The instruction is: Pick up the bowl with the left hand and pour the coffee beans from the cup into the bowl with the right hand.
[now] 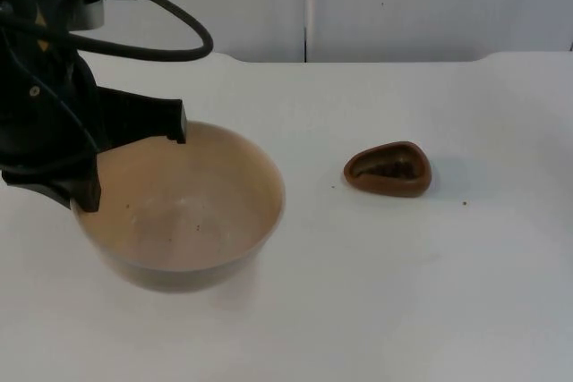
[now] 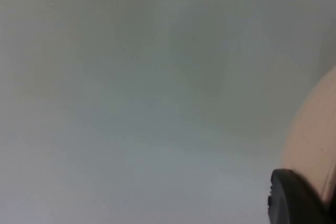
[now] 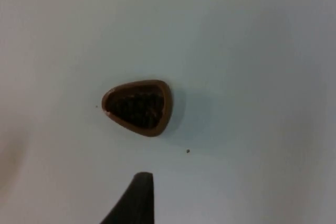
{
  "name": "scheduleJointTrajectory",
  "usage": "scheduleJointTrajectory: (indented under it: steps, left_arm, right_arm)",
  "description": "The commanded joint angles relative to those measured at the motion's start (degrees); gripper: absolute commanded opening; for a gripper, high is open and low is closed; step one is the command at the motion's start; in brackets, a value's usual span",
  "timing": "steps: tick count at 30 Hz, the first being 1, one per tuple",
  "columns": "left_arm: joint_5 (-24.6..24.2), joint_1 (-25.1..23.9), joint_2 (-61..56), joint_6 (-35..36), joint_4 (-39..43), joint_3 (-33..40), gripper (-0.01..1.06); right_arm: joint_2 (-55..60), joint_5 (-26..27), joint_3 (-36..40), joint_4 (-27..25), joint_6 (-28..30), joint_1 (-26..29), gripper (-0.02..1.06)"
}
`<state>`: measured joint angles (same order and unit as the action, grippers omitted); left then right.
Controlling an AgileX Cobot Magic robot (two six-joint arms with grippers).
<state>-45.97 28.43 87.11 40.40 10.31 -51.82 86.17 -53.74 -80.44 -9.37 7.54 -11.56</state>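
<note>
While the left gripper point(image 1: 134, 167) sits at the far-left rim of the bowl point(image 1: 192, 212), I can't say for sure from the top view if either of its two black fingers actually touches the rim, or whether it's clamped or parted. The bowl is tan, over the table point(image 1: 376, 310) at the left, with a few dark specks inside it. The left wrist view adds little: just a curve of the bowl's pale wall point(image 2: 312, 145) with one black fingertip point(image 2: 294, 200) right against or in front of it.

Over to the right, well apart from the bowl, is the cup point(image 1: 389, 169), small, brown, sort of teardrop shaped, standing upright with dark beans point(image 1: 390, 168) inside. The right wrist view looks straight down on it point(image 3: 138, 106), so you see the beans point(image 3: 137, 106) much better there, plus two loose specks point(image 3: 188, 151) on the table near it. That view also shows one black fingertip point(image 3: 137, 198) of the right gripper, hovering clear of the cup; whether that gripper is spread or closed I can't tell.
</note>
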Motion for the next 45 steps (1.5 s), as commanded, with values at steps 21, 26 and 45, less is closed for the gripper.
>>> scheduleJointTrajectory:
  steps: [21,26,45]
  left_arm:
    - [0.98,0.36,-0.23,0.44,-0.84,0.04,0.00]
    - [1.24,0.36,-0.23,0.44,-0.84,0.04,0.00]
    - [1.44,0.36,-0.23,0.44,-0.84,0.04,0.00]
  right_arm:
    - [28.27,-8.98,-19.77,16.79,-18.66,-10.47,1.05]
    - [32.42,-7.59,-19.77,16.79,-18.66,-10.47,1.04]
    - [48.97,-10.78,-31.16,15.22,-20.62,-11.01,1.00]
